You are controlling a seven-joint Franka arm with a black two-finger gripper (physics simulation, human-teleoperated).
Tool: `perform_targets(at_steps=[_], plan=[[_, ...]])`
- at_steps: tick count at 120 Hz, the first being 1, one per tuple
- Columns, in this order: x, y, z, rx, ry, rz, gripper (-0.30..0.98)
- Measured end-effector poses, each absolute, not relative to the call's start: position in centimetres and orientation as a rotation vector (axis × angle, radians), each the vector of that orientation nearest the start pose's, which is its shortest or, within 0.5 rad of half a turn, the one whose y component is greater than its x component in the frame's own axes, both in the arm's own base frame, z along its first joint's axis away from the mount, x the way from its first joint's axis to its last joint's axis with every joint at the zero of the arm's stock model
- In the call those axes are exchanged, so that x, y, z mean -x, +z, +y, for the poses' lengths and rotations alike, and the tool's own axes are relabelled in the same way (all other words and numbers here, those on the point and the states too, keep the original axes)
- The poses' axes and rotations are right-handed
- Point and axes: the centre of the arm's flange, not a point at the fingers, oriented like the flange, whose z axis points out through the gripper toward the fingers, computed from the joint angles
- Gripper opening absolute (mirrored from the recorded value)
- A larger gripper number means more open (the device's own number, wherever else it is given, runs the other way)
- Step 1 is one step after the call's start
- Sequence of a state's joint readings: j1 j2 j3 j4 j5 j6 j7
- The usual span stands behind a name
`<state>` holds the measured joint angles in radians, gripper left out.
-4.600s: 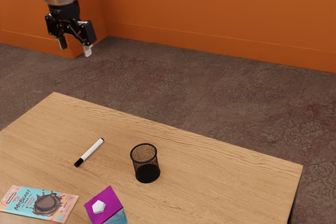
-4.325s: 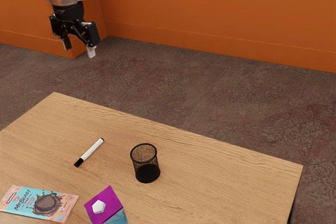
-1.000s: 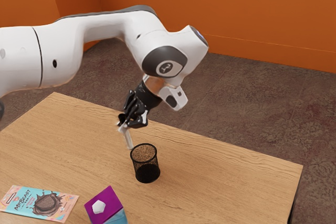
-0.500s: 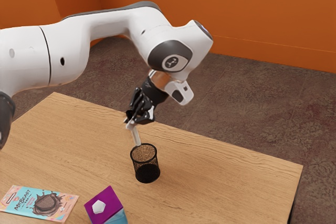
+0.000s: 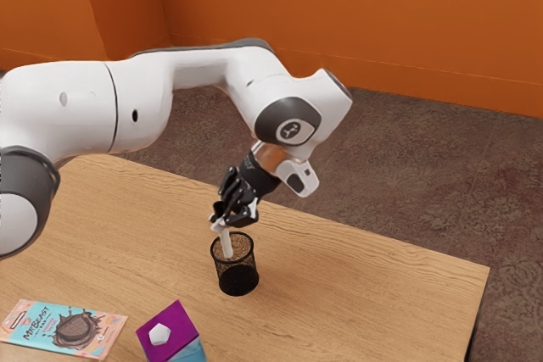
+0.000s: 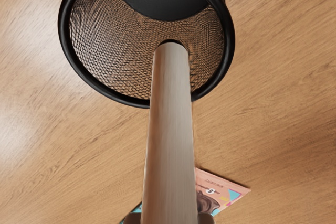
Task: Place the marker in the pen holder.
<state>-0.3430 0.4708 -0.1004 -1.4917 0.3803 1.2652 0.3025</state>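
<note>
The marker [image 5: 226, 246], a slim round stick with a smooth, plain white barrel, is held between the black fingers [image 5: 217, 225] of the gripper [image 5: 222, 224], which are closed in on it from two sides. It hangs at a steep slant, its lower end inside the mouth of the round pen holder [image 5: 238, 281] of black wire mesh with a thick black rim and a dark solid base. In the wrist view the barrel looks warm grey-beige, with a thin black edge at its far end, against the mesh within the rim. Whether that end touches the mesh I cannot tell. I can make out no writing on the barrel.

The pen holder stands upright on the light wood-grain counter [image 5: 365, 294]. Toward the near edge of the exterior view lies a flat teal and pink packet [image 5: 32, 338], printed with "MrBeast" in dark letters and a brown round treat amid dark splashes. The smaller print on it is too small to read. Near it, apart from the pen holder, is a carton [image 5: 181, 325] with a purple top, a light-blue side and a white five-sided shape on the top. The white arm [image 5: 199, 65] bears a round logo on its dark joint cover.
</note>
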Motion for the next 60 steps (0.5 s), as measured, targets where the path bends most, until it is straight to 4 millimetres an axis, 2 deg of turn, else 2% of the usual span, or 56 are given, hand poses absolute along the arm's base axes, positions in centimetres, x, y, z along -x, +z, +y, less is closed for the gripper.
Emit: perform_targets(at_steps=[10,18,21,24,26,28,34,36,38,40,52,56,60], plan=[[-57.1,37.9,-20.8,2.432,0.901,0.971,0.20],[-57.2,39.3,-20.5,2.456,0.874,0.959,0.33],[-57.4,40.4,-20.1,2.475,0.854,0.949,0.37],[-57.5,42.6,-19.4,2.510,0.807,0.929,0.41],[-57.4,45.1,-18.8,2.542,0.754,0.910,0.43],[-57.2,48.1,-17.9,2.577,0.690,0.882,0.45],[-54.2,60.1,-13.1,2.708,0.417,0.734,0.50],[-53.1,62.9,-11.3,2.742,0.346,0.677,0.51],[-52.4,64.6,-9.6,2.771,0.293,0.623,0.52],[-51.9,65.4,-8.0,2.795,0.264,0.571,0.54],[-49.0,66.7,1.1,2.958,0.203,0.298,0.59],[-48.4,67.6,2.4,2.980,0.170,0.243,0.61],[-48.1,68.2,1.7,2.984,0.145,0.244,0.62]])
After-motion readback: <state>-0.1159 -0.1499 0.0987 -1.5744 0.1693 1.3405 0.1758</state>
